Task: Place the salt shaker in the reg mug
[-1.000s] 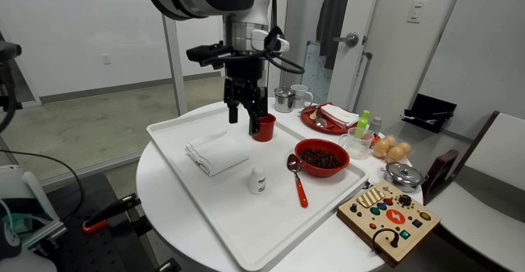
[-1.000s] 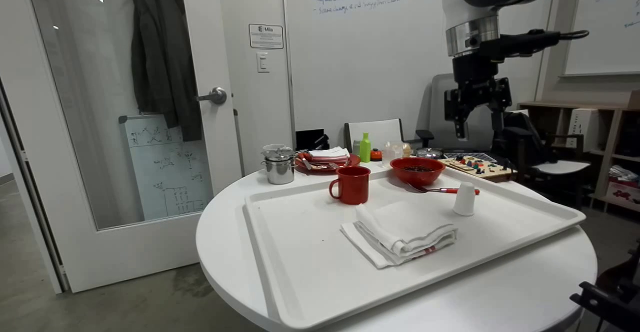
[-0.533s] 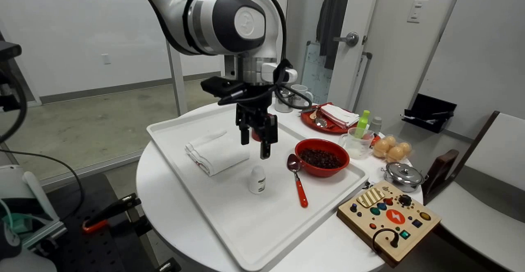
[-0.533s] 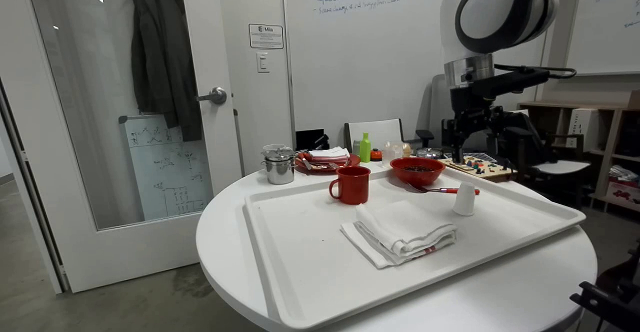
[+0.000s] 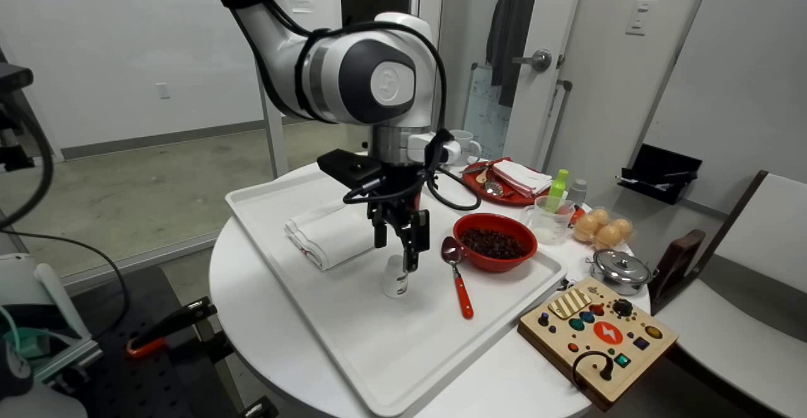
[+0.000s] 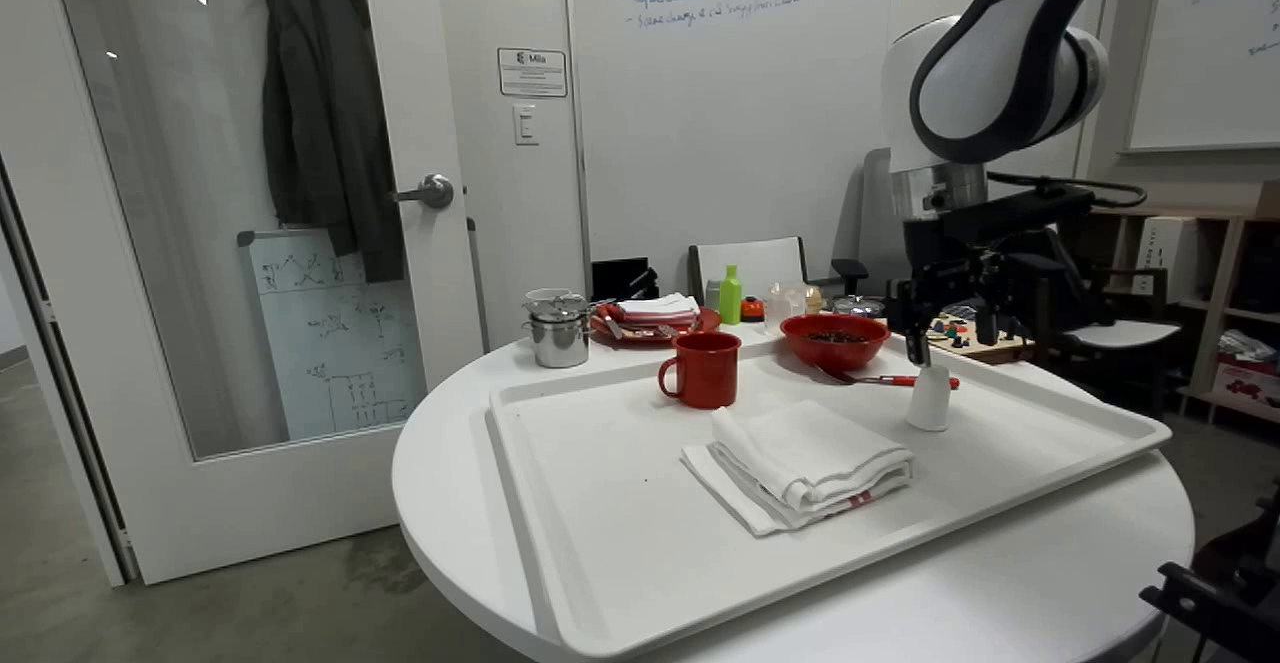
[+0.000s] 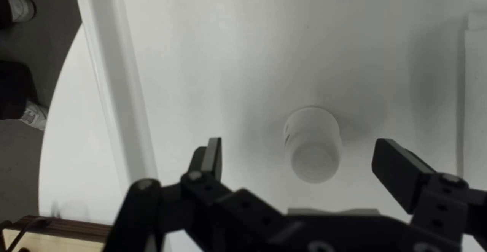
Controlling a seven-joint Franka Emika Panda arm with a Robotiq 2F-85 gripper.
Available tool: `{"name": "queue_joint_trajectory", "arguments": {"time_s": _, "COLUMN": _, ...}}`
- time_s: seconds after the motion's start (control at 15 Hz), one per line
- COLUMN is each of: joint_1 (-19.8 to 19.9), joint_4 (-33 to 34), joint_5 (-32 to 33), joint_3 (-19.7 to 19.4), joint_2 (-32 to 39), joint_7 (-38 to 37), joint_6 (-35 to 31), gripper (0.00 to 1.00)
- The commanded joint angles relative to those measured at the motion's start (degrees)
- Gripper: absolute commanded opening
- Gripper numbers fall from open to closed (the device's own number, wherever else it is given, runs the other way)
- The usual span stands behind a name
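Clearly everything turns on the salt shaker [image 7: 312,145]; it stands upright on the tray [image 6: 600,503], narrower end up, with nothing gripping it; the gripper [image 7: 297,147] hangs over it, its 2 fingers [image 7: 395,172] spread, 1 to each side of the shaker and pinching nothing. Looking down past the wrist, I see the shaker inside that gap but not at its middle; it lies closer to the finger on the side where the folded white cloth [image 6: 810,453] rests, near the shaker but apart from it; the opposite finger has more room. Its long axis runs up and down, much as the fingers point, so I would guess a straight descent and a squeeze could take it by its sides; a slight shift toward that cloth side might even out the gap, or else 1 finger may nudge the shaker before the other meets it. Whether the tips are level with its top or a touch above, I can't say.

Well apart from the shaker stands the red mug [image 6: 705,373], upright; a spoon [image 5: 463,295] lies nearer the shaker, and past it the red bowl [image 6: 836,354]. To me this looks like the end of the approach; grasp, lift and release into the mug are not yet done.
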State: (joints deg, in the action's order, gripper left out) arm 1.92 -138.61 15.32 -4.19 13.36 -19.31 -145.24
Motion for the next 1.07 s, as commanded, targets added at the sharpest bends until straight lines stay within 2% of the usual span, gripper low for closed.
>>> {"name": "queue_joint_trajectory", "arguments": {"time_s": 0.0, "joint_1": -1.7, "joint_4": 1.0, "joint_5": 0.7, "joint_3": -1.6, "joint_2": 2.7, "joint_7": -0.7, "joint_6": -1.9, "gripper": 1.00}}
{"name": "queue_joint_trajectory", "arguments": {"time_s": 0.73, "joint_1": -3.5, "joint_4": 2.1, "joint_5": -0.4, "joint_3": -2.3, "joint_2": 6.1, "joint_7": 1.0, "joint_6": -3.2, "gripper": 1.00}}
{"name": "queue_joint_trajectory", "arguments": {"time_s": 0.8, "joint_1": -3.5, "joint_4": 2.4, "joint_5": -0.5, "joint_3": -2.3, "joint_2": 6.1, "joint_7": 1.1, "joint_6": -3.0, "gripper": 0.84}}
{"name": "queue_joint_trajectory", "arguments": {"time_s": 0.87, "joint_1": -3.5, "joint_4": 2.6, "joint_5": -0.5, "joint_3": -2.3, "joint_2": 6.2, "joint_7": 1.3, "joint_6": -3.0, "gripper": 0.74}}
{"name": "queue_joint_trajectory", "arguments": {"time_s": 1.0, "joint_1": -3.5, "joint_4": 3.2, "joint_5": -0.5, "joint_3": -2.3, "joint_2": 6.2, "joint_7": 1.6, "joint_6": -3.0, "gripper": 0.60}}
